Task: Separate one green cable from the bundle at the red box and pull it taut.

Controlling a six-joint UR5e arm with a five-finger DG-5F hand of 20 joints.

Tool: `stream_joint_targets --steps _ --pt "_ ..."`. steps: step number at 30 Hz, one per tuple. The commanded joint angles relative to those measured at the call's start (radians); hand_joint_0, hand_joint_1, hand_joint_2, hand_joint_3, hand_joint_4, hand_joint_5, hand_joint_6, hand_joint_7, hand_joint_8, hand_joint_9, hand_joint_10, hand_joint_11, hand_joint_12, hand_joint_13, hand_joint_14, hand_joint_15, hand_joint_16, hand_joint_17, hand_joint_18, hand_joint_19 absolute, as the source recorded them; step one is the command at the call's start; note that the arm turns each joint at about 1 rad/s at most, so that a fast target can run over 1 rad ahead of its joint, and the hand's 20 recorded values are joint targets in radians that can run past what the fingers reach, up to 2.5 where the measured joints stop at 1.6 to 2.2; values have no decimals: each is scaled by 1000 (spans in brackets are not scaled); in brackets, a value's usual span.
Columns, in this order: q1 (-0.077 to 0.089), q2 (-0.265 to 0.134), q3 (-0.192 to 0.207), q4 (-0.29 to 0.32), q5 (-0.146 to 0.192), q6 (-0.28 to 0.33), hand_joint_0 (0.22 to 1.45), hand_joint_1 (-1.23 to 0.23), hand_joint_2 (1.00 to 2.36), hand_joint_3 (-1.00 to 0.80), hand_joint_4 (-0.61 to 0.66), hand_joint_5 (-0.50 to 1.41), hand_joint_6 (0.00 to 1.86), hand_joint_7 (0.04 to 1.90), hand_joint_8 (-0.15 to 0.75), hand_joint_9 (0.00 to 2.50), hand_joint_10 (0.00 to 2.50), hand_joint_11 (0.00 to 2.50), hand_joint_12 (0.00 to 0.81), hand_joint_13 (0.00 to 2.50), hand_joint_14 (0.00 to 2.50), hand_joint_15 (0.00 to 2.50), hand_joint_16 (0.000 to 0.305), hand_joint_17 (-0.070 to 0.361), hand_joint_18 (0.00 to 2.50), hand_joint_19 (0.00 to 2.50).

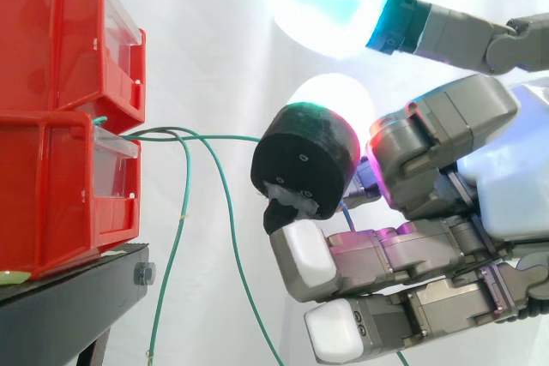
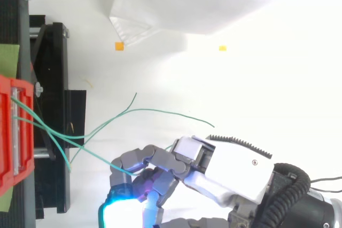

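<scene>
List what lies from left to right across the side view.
Red bins → green cables → hand.

Fingers (image 2: 131,159) pinching green cable (image 2: 107,159), red box (image 2: 7,132) left

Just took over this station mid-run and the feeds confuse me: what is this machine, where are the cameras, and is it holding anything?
It is a robot arm ending in a hand with glowing fingertip pads. One camera looks level from the side, the other straight down. Stacked red bins sit on a black stand. The hand appears to pinch one green cable, which runs nearly straight to the lower bin; the other cables hang loose.
</scene>
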Motion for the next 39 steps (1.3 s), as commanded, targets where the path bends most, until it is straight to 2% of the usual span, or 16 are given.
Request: stream_joint_targets --steps 1,4,6,8,9,10,11,13,14,15,17,19,26,29,35,39 --pt "0 0 0 0 -1 0 525 -852 1014 -282 288 -120 901 1445 316 1306 441 1624 339 862 25 976 59 132 494 838" --pt "0 0 2 0 -1 0 534 -862 1015 -95 324 -149 912 1365 372 1176 668 1464 384 822 21 939 71 159 493 770" --pt "0 0 0 0 -1 0 533 -858 1013 -25 342 -161 915 1341 396 1113 686 1426 396 791 18 929 74 168 468 741" --pt "0 0 0 0 -1 0 515 -819 1000 149 396 -191 918 1283 459 1020 733 1346 429 744 18 881 86 193 438 628" --pt "0 0 0 0 -1 0 493 -795 1080 146 410 -198 921 1261 470 1004 721 1353 433 741 18 874 88 198 436 607" --pt "0 0 0 0 -1 0 443 -749 1284 102 432 -204 921 1260 485 969 724 1335 439 715 18 856 92 206 431 567" --pt "0 0 0 0 -1 0 425 -739 1345 54 452 -218 924 1236 508 926 665 1335 443 677 18 824 94 211 410 532" --pt "1 0 0 0 -1 0 498 -799 1000 34 463 -233 923 1231 496 870 515 1403 421 587 20 780 90 202 336 516" --pt "0 0 0 0 -1 0 506 -810 1002 -23 466 -241 922 1228 491 823 453 1424 412 536 20 767 88 199 315 511" --pt "0 0 0 0 -1 0 479 -839 1019 -121 416 -253 911 1276 399 792 130 1650 343 465 24 780 73 164 187 561" --pt "0 0 0 0 -1 0 456 -906 1009 -350 427 -257 913 1256 415 762 148 1616 354 441 24 762 74 166 173 556" --pt "0 0 0 -1 -1 0 419 -866 1000 -500 444 -256 916 1239 442 759 228 1546 370 455 21 747 78 175 193 557" --pt "0 0 0 0 -1 0 359 -717 1000 -500 451 -235 920 1227 483 884 367 1470 404 553 20 752 82 183 291 573" --pt "0 0 2 2 -1 0 371 -659 1000 -500 400 -196 918 1264 447 1028 519 1440 405 671 19 811 78 176 360 647" --pt "0 0 3 0 -1 -2 428 -717 1000 -500 307 -111 901 1442 372 1360 536 1534 382 890 21 940 69 155 484 733" --pt "0 0 3 0 -1 0 489 -758 1000 -489 293 -100 899 1478 325 1423 484 1636 351 913 23 990 62 139 470 777"
